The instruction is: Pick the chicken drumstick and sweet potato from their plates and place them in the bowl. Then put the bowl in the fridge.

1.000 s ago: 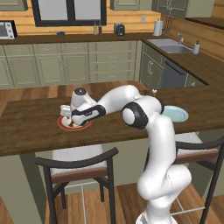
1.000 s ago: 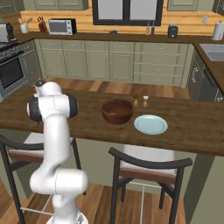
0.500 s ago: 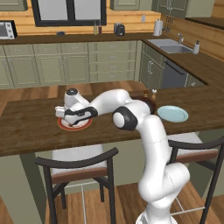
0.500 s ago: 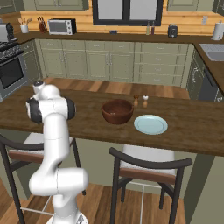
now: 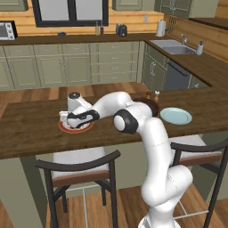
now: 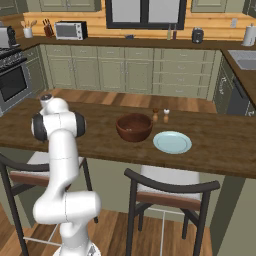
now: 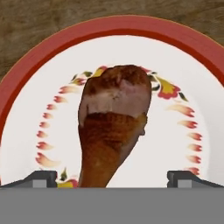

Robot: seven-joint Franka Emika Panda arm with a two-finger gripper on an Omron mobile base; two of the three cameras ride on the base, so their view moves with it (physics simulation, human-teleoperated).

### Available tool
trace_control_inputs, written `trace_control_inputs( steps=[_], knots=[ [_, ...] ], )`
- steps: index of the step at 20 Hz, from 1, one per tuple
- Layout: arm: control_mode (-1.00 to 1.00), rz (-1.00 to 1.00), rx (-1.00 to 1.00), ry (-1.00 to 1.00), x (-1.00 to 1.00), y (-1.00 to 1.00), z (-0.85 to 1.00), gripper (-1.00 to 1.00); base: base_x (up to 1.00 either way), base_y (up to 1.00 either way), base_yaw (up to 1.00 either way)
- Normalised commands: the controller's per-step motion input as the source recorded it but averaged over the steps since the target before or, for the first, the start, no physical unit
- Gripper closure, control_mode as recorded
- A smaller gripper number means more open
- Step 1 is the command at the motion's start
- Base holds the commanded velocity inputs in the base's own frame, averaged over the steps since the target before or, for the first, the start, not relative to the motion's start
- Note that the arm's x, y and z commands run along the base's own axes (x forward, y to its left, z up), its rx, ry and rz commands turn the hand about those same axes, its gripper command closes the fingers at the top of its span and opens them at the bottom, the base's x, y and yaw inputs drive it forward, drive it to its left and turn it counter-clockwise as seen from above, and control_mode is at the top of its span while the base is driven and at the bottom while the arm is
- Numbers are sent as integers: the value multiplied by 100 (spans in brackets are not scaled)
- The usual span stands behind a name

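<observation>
A long dark wooden counter (image 5: 40, 129) runs across a kitchen with pale green cabinets (image 5: 53, 67), a window over the back worktop, a sink (image 5: 173, 46) at the right corner and a microwave (image 6: 70, 30) at the back left. Two dark-framed stools (image 6: 170, 192) stand against the counter's near edge.

On the counter there are two plates, one bowl and two small shakers (image 6: 160, 115). The red-rimmed plate (image 5: 87, 128) lies toward the counter's left end, near its near edge; the pale teal plate (image 6: 172, 142) lies toward the right end, with nothing visible on it. The dark wooden bowl (image 6: 134, 127) stands just left of the teal plate, and the shakers stand just behind them.

One chicken drumstick (image 7: 114, 120) lies on the red-rimmed plate, on its flowered white middle, fat end away from the hand camera.

The gripper (image 7: 112, 179) hangs low over that plate, jaws spread wide on either side of the drumstick's thin end, clear of it and gripping nothing.
</observation>
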Motion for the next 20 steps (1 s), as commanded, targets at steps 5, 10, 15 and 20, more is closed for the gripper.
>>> trace_control_inputs(
  steps=[5,10,15,20],
  knots=[
    [-100,0,0,0,4,-6,-20,-100,0,0,0],
    [-100,0,0,0,10,19,-1,-100,0,0,0],
    [-100,0,0,0,0,9,-20,-100,0,0,0],
    [-100,0,0,0,0,0,-40,100,0,0,0]
  ],
)
